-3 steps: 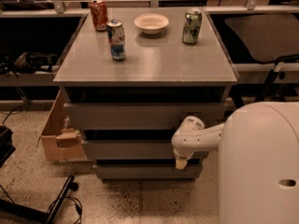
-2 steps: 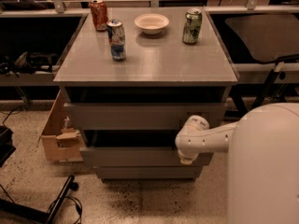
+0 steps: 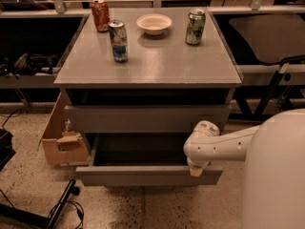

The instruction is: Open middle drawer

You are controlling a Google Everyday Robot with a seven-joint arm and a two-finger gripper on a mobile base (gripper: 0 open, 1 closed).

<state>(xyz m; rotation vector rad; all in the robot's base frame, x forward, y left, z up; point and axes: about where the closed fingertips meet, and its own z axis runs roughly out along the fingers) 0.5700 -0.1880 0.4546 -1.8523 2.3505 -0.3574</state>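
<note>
The grey cabinet (image 3: 147, 66) stands in the middle of the camera view. Its middle drawer (image 3: 143, 175) is pulled out towards me, and its grey box interior (image 3: 138, 149) shows behind the flat front panel. The uppermost front (image 3: 143, 118) is slightly out above it. The lowest front is hidden under the open drawer. My gripper (image 3: 196, 168) hangs from the white arm (image 3: 224, 144) that comes in from the right. It sits at the top edge of the middle drawer's front, near its right end.
On the cabinet top stand a red can (image 3: 100, 14), a blue can (image 3: 118, 40), a green can (image 3: 195, 26) and a white bowl (image 3: 154, 24). A cardboard box (image 3: 59, 144) sits at the cabinet's left. Cables (image 3: 62, 209) lie on the floor at lower left. My white body (image 3: 276, 175) fills the lower right.
The middle drawer has slid out towards me, from nearly shut to well open. My gripper and arm have drawn back with its front panel.
</note>
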